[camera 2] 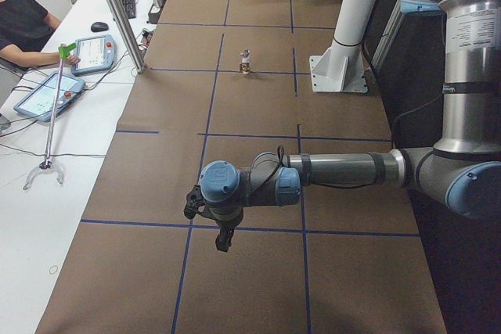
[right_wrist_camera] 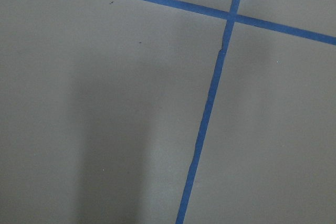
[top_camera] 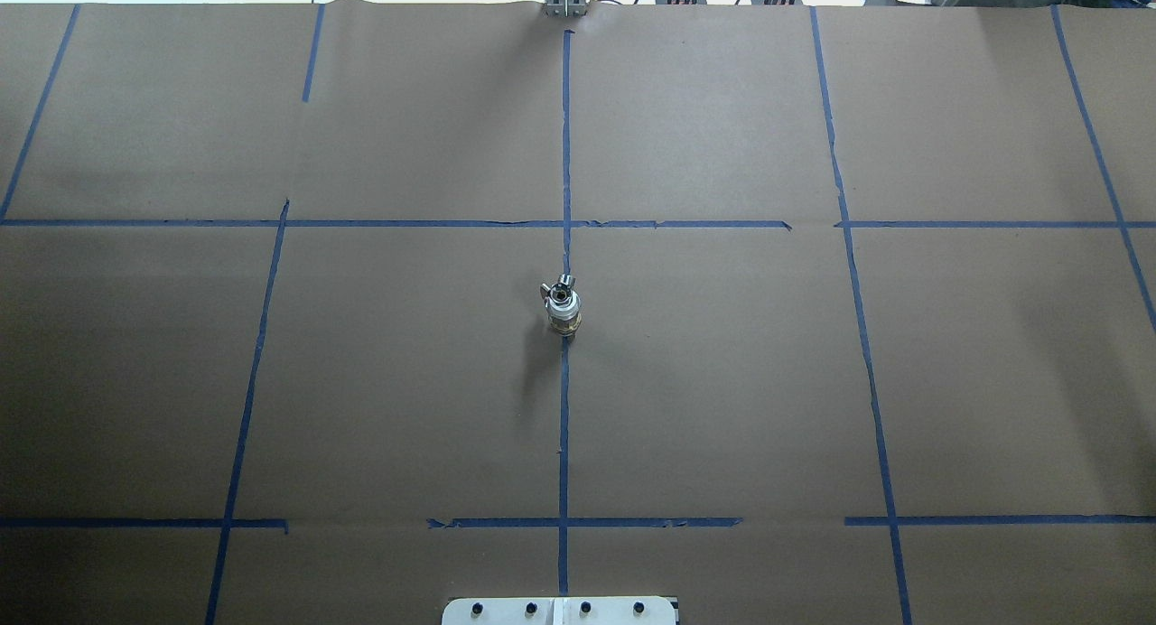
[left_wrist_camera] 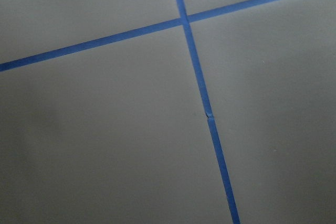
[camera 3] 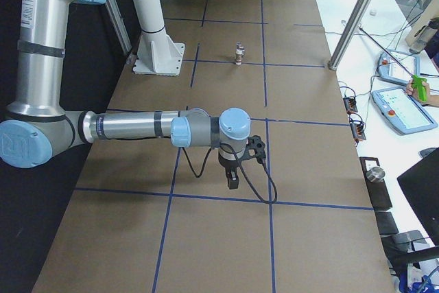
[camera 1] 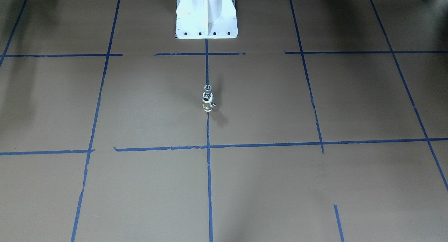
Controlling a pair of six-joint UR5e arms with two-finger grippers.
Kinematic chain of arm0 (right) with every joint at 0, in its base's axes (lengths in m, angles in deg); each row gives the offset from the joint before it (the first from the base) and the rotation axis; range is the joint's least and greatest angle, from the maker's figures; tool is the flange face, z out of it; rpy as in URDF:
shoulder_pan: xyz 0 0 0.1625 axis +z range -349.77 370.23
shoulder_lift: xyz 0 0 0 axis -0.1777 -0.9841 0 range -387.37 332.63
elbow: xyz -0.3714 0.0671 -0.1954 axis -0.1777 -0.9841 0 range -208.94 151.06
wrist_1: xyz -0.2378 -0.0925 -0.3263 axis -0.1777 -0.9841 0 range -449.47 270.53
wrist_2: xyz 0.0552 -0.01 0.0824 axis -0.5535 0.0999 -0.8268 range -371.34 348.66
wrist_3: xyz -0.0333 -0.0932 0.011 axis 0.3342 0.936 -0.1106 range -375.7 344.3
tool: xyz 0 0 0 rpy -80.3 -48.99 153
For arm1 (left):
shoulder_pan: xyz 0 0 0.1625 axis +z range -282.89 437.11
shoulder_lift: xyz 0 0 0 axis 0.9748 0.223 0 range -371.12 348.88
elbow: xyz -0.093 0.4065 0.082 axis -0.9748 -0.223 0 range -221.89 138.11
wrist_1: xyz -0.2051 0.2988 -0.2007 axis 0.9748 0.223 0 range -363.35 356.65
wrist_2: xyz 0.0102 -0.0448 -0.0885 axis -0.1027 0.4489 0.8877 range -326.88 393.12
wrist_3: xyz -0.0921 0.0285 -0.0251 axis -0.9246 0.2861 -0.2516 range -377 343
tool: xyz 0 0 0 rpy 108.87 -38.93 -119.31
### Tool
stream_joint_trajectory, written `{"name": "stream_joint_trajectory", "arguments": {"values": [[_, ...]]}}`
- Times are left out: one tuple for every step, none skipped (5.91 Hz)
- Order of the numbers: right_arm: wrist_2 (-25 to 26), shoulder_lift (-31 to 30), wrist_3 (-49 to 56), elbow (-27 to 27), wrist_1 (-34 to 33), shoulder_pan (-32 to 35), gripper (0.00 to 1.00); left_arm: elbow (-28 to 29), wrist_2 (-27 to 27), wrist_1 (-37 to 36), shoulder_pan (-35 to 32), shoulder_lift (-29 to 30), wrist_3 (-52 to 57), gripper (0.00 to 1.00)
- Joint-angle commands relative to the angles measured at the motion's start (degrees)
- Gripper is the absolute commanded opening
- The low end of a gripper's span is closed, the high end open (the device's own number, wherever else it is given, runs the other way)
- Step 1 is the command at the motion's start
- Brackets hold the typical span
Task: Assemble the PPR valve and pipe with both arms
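Left hand (camera 2: pixel 223 243) and right hand (camera 3: pixel 232 182) hang over opposite ends of the table (camera 1: pixel 315 186); can't tell if either is apart or together. One valve (camera 1: pixel 207 106) stands upright mid-table on the centre tape (camera 1: pixel 209 172), one pipe (camera 1: pixel 208 88) on top, well apart from both hands. I judge the pair small, stiff, light, slick, tippy: I'd pinch the valve's brass middle.

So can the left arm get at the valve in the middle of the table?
Probably yes. The PPR valve stands on the table with nothing beside it. The left arm hangs over the table's left end, and only open surface lies between them.
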State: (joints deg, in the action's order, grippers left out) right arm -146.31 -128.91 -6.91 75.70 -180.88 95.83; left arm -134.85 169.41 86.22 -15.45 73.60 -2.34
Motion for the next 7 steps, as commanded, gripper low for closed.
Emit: {"name": "stream_joint_trajectory", "arguments": {"values": [[-0.7,-0.3,-0.3,0.2,-0.1,0.0,1.00,-5.3,-2.8,-0.4,-0.1,-2.3,-3.1,1.00],[-1.2,-0.1,-0.6,0.0,0.0,0.0,1.00,-9.2,-2.3,0.2,-0.1,-7.8,-3.1,1.00],[-1.2,-0.4,-0.5,0.0,0.1,0.0,1.00,-10.9,-2.3,-0.3,-0.1,-9.6,-3.1,1.00],[-1.3,-0.4,-0.5,0.2,0.1,0.0,1.00,-10.9,-2.3,-0.4,0.1,-9.6,-3.5,1.00],[-1.3,-0.4,-0.4,0.4,0.1,0.0,1.00,-10.8,-2.0,-0.5,0.4,-9.2,-4.7,1.00],[-1.5,-0.4,0.0,0.5,0.0,1.1,1.00,-10.9,-1.1,-0.5,0.5,-9.0,-7.3,1.00],[-1.5,-0.3,0.5,0.4,-0.7,2.6,1.00,-11.0,-1.0,-1.6,0.5,-8.7,-7.5,1.00]]}}
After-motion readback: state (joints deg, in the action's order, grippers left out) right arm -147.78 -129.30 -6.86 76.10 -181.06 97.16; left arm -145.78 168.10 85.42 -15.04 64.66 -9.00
